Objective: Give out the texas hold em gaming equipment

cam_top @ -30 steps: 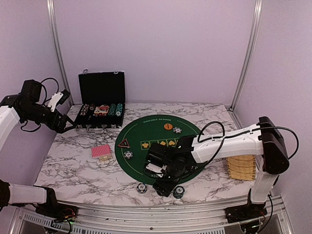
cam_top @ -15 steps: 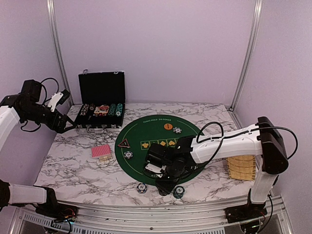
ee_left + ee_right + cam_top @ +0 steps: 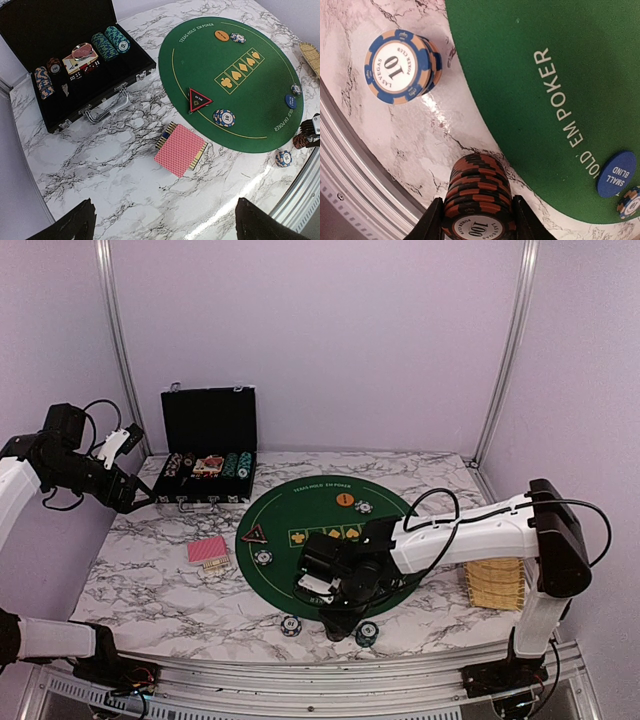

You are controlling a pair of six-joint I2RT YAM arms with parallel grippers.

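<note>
The right gripper (image 3: 479, 224) is clamped on a stack of orange-and-black chips (image 3: 479, 187) marked 100. The stack sits between its fingers by the near edge of the tabletop (image 3: 420, 145), at the rim of the green mat (image 3: 520, 75). A blue-and-tan chip stack (image 3: 400, 67) stands nearby, apart from the gripper. The left gripper (image 3: 163, 210) is raised by the far-left corner, spread wide and holding nothing, well apart from the red-backed cards (image 3: 180, 149).

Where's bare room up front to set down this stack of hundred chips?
Bare marble between the 10 chips and the mat edge, beside the held stack. More bare marble at left, between the cards and the front rail. Crowded near the small blind button.
</note>
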